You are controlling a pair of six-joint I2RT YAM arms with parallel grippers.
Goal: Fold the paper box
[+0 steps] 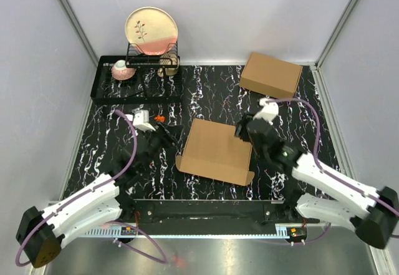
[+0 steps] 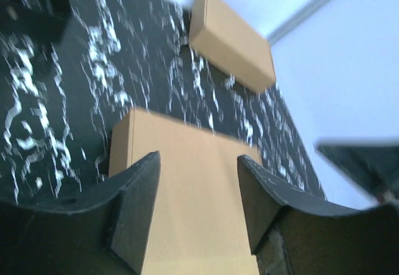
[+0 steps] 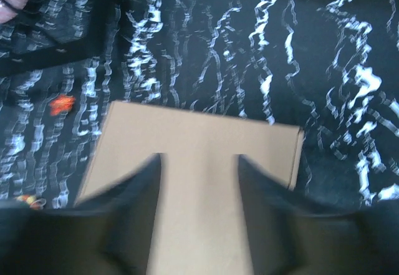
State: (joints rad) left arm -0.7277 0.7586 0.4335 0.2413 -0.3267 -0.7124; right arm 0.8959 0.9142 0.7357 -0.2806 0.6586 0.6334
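Paper box (image 1: 215, 152) seemingly closed — left pincer (image 2: 198, 163), right pincer (image 3: 199, 159) both apart; rack (image 1: 134, 57) holds plate (image 1: 151, 28).

Black marbled table (image 1: 212, 88), pale grey walls (image 1: 237, 13)

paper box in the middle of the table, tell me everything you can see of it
The paper box lies flat on the black marbled table, slightly skewed: plain brown cardboard, closed into a shallow rectangle, small tabs poking out at both near corners. The left gripper and right gripper hang open at its left and right sides; contact cannot be told.
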